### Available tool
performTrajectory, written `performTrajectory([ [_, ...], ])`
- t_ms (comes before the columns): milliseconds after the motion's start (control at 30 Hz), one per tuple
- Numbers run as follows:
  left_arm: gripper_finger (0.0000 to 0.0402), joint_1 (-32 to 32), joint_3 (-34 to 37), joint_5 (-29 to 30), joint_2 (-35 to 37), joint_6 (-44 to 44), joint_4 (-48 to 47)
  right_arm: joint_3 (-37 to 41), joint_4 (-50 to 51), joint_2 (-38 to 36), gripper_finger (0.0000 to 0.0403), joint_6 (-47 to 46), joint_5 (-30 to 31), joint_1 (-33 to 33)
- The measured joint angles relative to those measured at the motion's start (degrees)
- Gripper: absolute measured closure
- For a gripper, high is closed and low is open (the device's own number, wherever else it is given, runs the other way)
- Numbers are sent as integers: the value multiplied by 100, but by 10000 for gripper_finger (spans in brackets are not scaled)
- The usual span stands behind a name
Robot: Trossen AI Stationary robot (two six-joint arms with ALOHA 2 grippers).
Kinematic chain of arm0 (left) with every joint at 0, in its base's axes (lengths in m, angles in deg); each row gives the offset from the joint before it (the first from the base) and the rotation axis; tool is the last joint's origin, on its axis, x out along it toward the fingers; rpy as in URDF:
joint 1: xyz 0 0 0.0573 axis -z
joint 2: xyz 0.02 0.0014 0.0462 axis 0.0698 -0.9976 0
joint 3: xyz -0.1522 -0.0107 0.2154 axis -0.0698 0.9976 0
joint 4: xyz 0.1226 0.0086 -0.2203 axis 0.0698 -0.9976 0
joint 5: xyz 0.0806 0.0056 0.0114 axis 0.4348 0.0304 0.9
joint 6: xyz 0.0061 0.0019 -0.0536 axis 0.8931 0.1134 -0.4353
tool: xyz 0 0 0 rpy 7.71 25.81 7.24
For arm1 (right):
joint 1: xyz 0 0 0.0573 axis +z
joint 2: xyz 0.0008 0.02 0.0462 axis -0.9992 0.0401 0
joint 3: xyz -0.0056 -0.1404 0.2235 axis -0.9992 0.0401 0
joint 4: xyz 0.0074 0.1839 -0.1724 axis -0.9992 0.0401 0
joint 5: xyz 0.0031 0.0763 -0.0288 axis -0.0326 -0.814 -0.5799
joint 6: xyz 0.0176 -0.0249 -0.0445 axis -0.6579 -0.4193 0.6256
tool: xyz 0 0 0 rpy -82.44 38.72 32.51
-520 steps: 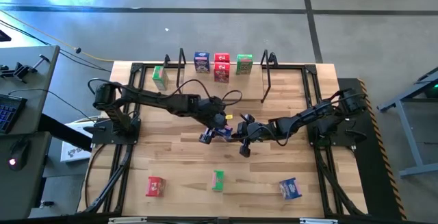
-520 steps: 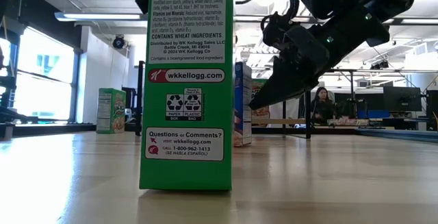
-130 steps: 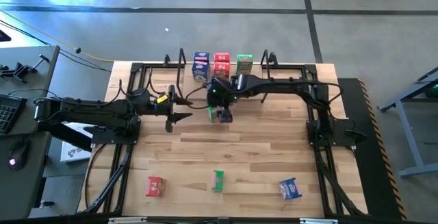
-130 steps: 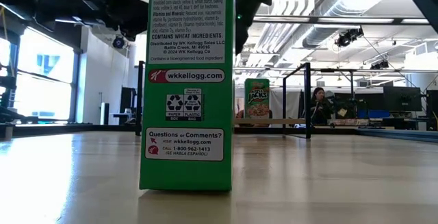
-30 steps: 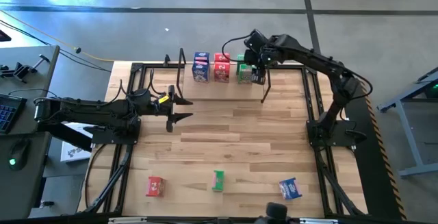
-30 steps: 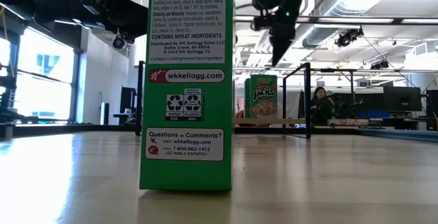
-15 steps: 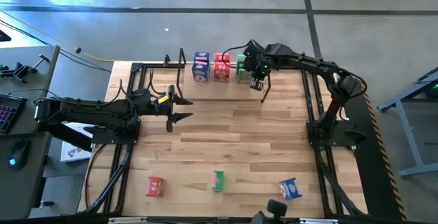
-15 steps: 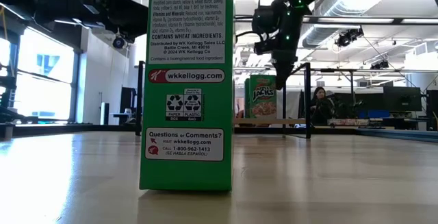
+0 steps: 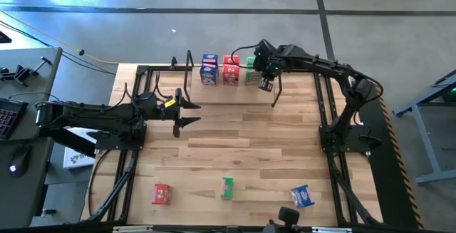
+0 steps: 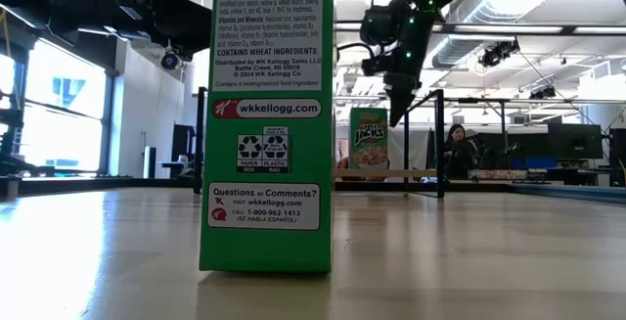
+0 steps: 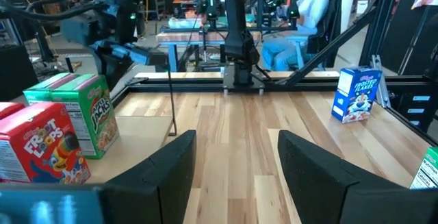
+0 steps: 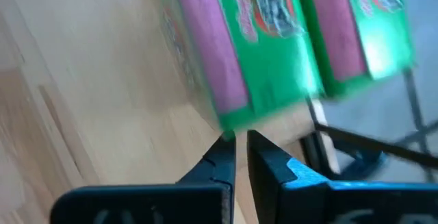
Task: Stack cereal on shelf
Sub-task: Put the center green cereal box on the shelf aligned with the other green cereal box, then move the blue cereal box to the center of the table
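Light wooden shelf board [image 9: 235,85] with black wire end frames runs along the far edge of the plank table [image 9: 235,154]; everything placed from it. On the board, a row of small cardboard cereal boxes: blue pair [image 9: 209,70] toward its left end, red pair [image 9: 230,70] at its middle, green pair [image 9: 252,71] toward its right end. From the left wrist camera the green boxes [image 11: 82,114] stand upright beside a red one [image 11: 41,148]

Right gripper [image 9: 266,83] hangs above the board's right end, just beside the green boxes, near the right wire frame [image 9: 278,76]. Its fingers [image 12: 270,162] are pressed nearly together with only a thin slit between, nothing in them; the tips sit close under the lower corner of a green box [image 12: 233,53], contact cannot be made out. From table height the gripper [image 10: 396,114] points down above and just to the side of the green box [image 10: 369,144]

Left gripper [image 9: 187,113] waits high over the table, off the board's left end; fingers [image 11: 321,176] spread well apart, empty

Well away from the shelf, along the table's near edge: one red box [image 9: 162,194], one green box [image 9: 227,187], one blue box [image 9: 302,196], apart from each other. The green one [image 10: 266,114] stands upright
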Motion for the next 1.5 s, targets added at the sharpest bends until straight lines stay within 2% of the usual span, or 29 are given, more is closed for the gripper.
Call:
performTrajectory([
  [67, 205, 0, 16, 79, -4, 0, 136, -103, 310, -103, 390, 2, 230, 87],
  [167, 218, -3, 322, -44, -20, -6, 1031, -253, 608, -426, 399, -69, 421, 301],
  [300, 252, -118, 747, -341, -141, -306, 1843, -84, 553, -1005, 401, -555, 59, 579],
  [433, 296, -120, 870, -495, -401, -585, 1715, 907, -338, -1624, 402, -1104, -266, 1064],
  [533, 335, -39, 809, -649, -699, -431, 1767, 1948, -1427, -2021, 403, -1629, -705, 1571],
  [633, 380, 38, 649, -935, -998, -402, 1769, 2815, -2539, -2292, 403, -2325, -774, 2204],
  [700, 396, 101, 561, -1160, -1195, -378, 1766, 3156, -2979, -2379, 403, -2823, -632, 2670],
  [767, 394, 187, 483, -1220, -1367, -300, 1765, 3318, -3118, -2390, 403, -3313, -315, 3158],
  [933, 400, 327, 246, -1227, -1762, -12, 1865, 3202, -2742, -2377, 403, -4590, 522, 4247],
  [1067, 399, 331, 57, -1312, -2018, 55, 1982, 2901, -2184, -2380, 396, -5772, 540, 5003],
  [1200, 401, 309, -54, -1498, -2248, 55, 2097, 2580, -1353, -2349, 352, -7444, 306, 5788],
  [1500, 401, 307, -142, -1502, -2533, -3, 2095, 1837, 539, -2338, 171, -11469, -64, 7606],
])
